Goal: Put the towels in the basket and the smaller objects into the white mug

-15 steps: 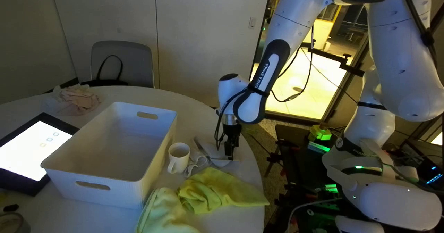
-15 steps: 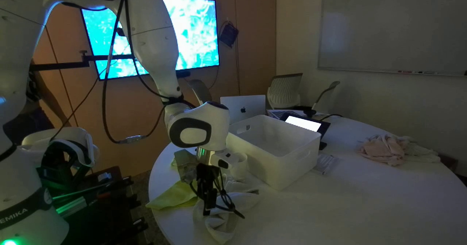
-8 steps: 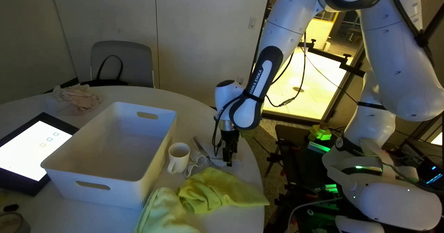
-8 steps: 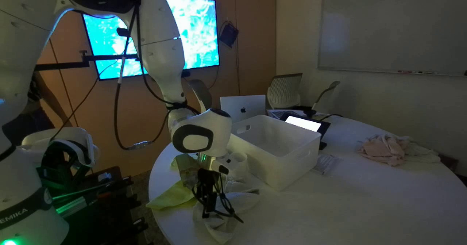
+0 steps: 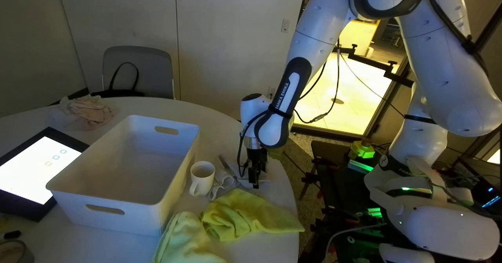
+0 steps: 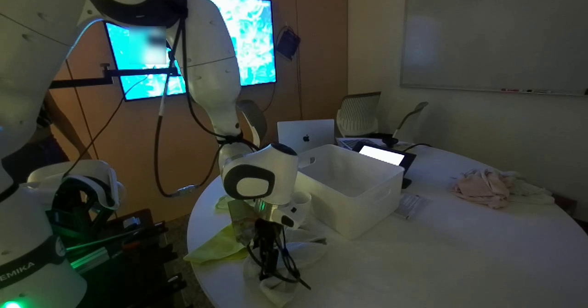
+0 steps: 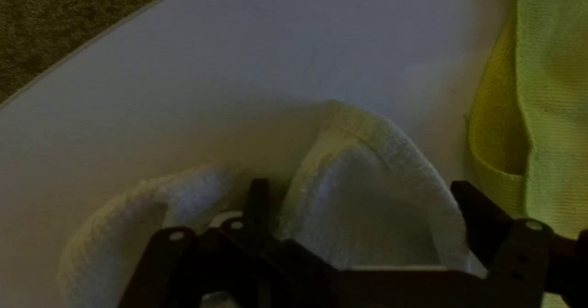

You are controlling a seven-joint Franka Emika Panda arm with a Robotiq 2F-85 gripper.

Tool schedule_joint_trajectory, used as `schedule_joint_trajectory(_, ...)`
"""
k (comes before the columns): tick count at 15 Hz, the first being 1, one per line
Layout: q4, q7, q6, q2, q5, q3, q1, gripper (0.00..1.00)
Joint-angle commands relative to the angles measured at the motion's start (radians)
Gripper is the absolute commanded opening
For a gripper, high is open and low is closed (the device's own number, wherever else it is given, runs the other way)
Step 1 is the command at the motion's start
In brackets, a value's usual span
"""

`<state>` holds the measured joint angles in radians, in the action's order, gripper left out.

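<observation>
Round counter [image 6: 422, 262]: pale towel [image 7: 367, 225] lay under the parted pincer [image 7: 360, 186].
It straddled a fold; the step seemed to want a deeper dip and a thick pinch, sparing the yellow towel [image 7: 558, 115] beside, then a lift clear of mug [image 5: 203, 185] and basket [image 5: 133, 218].

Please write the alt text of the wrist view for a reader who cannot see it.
The open hand is at a pale towel on a white table, one fold showing between its fingers. A yellow-green towel lies at right, carpet at upper left.
</observation>
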<state>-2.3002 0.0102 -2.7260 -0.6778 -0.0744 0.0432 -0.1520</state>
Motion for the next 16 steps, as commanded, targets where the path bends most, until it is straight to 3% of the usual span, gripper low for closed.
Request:
schedule_joint_trajectory(1, 0.034, 0.027, -0.012, -0.023, -0.032, 0.015, -0.017, 0.82)
schedule_joint_trajectory(11, 0.061, 0.042, 0.025, -0.008, -0.034, 0.033, -0.023, 0.03)
schedule_joint_trajectory(16, 0.028, 0.042, 0.037, 0.051, -0.024, 0.025, -0.010, 0.02)
